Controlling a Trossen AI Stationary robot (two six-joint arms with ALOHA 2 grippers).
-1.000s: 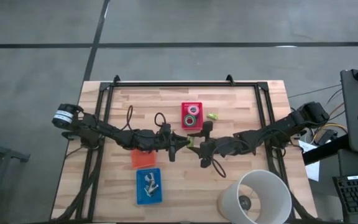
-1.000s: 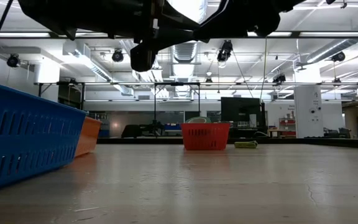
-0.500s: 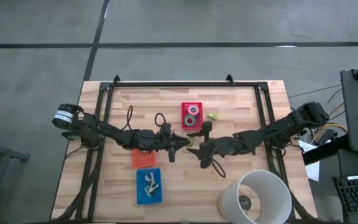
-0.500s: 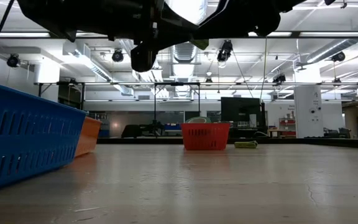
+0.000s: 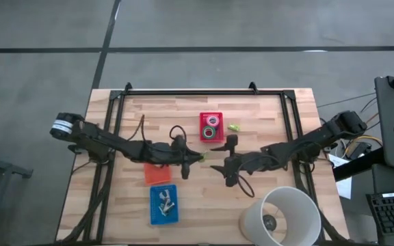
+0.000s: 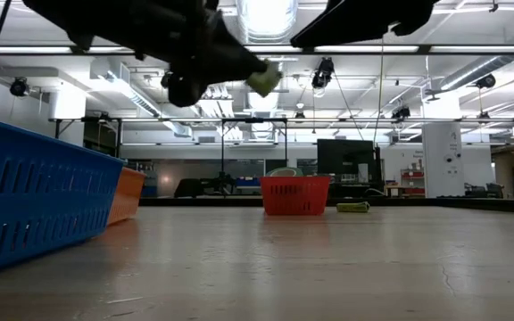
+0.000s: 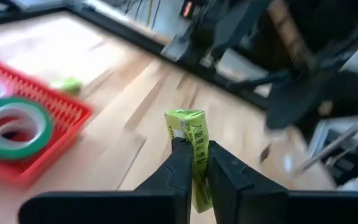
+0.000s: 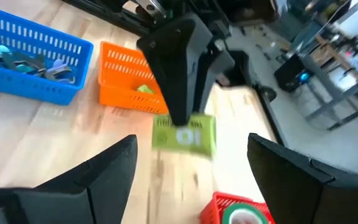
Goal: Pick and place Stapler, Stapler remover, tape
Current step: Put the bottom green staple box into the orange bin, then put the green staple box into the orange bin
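Left claw (image 7: 194,163), pinched shut on a small green box (image 7: 191,149), carries it above the table; right claw (image 8: 191,163) gapes empty opposite. Next: swing back to the orange basket (image 8: 129,81) behind, then release. Tape (image 7: 14,127) sits in the red basket (image 7: 55,134) beside.

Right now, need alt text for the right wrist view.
The left gripper holds a small green box between the open right gripper's fingers. Behind sit a blue basket and an orange basket; a red basket shows nearer.
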